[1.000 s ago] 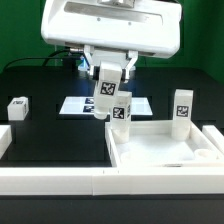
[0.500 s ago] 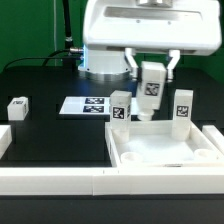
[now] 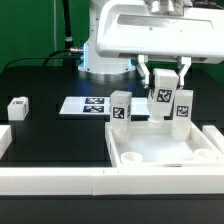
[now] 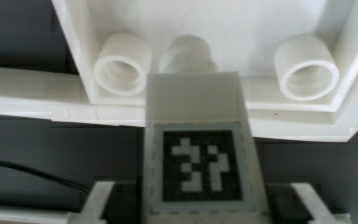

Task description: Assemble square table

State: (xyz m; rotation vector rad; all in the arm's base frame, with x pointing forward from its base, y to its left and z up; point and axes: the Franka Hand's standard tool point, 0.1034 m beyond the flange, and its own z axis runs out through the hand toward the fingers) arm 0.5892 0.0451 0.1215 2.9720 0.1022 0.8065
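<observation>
The square table's white slab [image 3: 150, 152] lies underside up at the exterior view's right. Two tagged white legs stand upright at its far corners, one at the left [image 3: 120, 108] and one at the right [image 3: 181, 108]. My gripper [image 3: 162, 100] is shut on a third tagged leg [image 3: 160, 104], holding it tilted between those two, above the slab's far edge. In the wrist view the held leg [image 4: 197, 140] fills the middle between my fingers [image 4: 114, 200], over the slab [image 4: 202, 20] and two round white tubes [image 4: 123, 65]. A fourth leg [image 3: 17, 105] lies at the far left.
The marker board [image 3: 82, 105] lies flat on the black table behind the slab's left corner. Long white border rails run along the front [image 3: 60, 182], the left [image 3: 5, 140] and the right [image 3: 212, 135]. The robot's white base [image 3: 100, 60] stands at the back.
My gripper has carried the held leg toward the exterior view's right, from beside the left upright leg to between the two upright legs, and a little lower.
</observation>
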